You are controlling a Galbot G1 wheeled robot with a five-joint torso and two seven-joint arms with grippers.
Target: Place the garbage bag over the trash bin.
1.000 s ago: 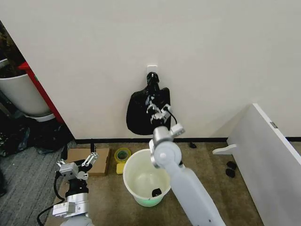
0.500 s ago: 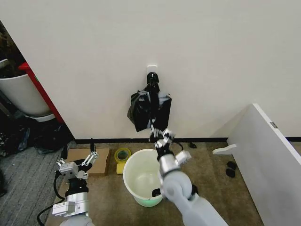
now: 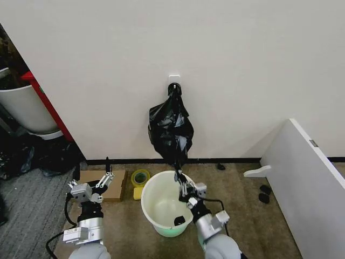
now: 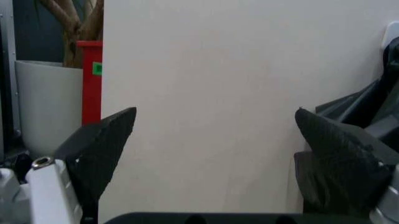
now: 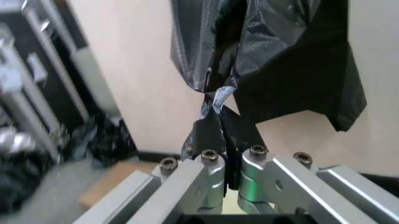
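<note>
Nearest, at lower left, left gripper (image 3: 102, 181) parked high over the floor, fingers spread wide, nothing between them. Beside it, right gripper (image 3: 181, 186) over the bin (image 3: 152, 211), jaws clenched on the stretched lower tip of the bag (image 3: 171, 129); in the right wrist view, plastic pinched between the closed fingers (image 5: 212, 175). Bin standing open on the floor near the wall, a small dark piece (image 3: 179, 219) lying inside. Bag hanging above the bin's far rim, its top caught at a white hook (image 3: 174, 80) on the wall. Left of the bin, close by, a tape roll (image 3: 140, 177) and a flat box (image 3: 100, 183). To the right, bare floor up to a white panel (image 3: 304, 178). Far left, a white tub (image 3: 24, 108) with red frame (image 3: 47, 105), well apart.
</note>
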